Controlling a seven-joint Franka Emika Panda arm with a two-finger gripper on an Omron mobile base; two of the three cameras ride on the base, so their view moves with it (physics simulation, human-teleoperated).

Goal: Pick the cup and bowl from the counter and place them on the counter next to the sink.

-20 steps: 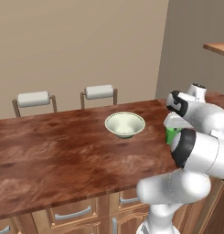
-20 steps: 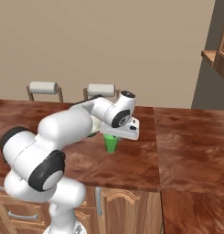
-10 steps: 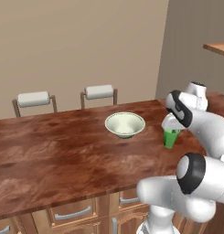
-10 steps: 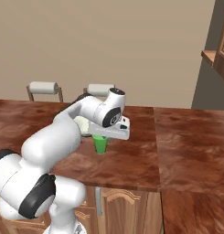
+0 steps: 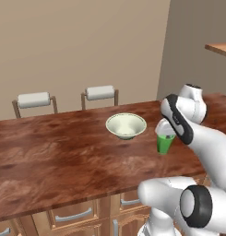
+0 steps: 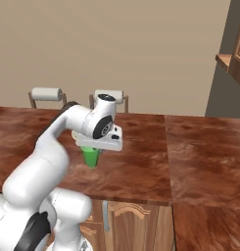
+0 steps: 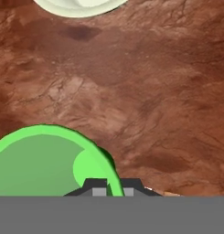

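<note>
Near the front right part of the bench (image 5: 54,161) you have the gripper (image 6: 94,145) clamped shut on the rim of the green cup (image 5: 164,143), fingertips (image 7: 98,187) pinching the cup wall on the side nearest the hand, cup upright and just above the wood or barely on it, can't tell which. Just left of and behind the cup sits the bowl (image 5: 126,126), close by but apart from it, with two chair backs (image 5: 99,93) past the far edge. You get wide bare wood left of the bowl and toward the front edge, plus more open top across the seam on the right in the right base view.
</note>
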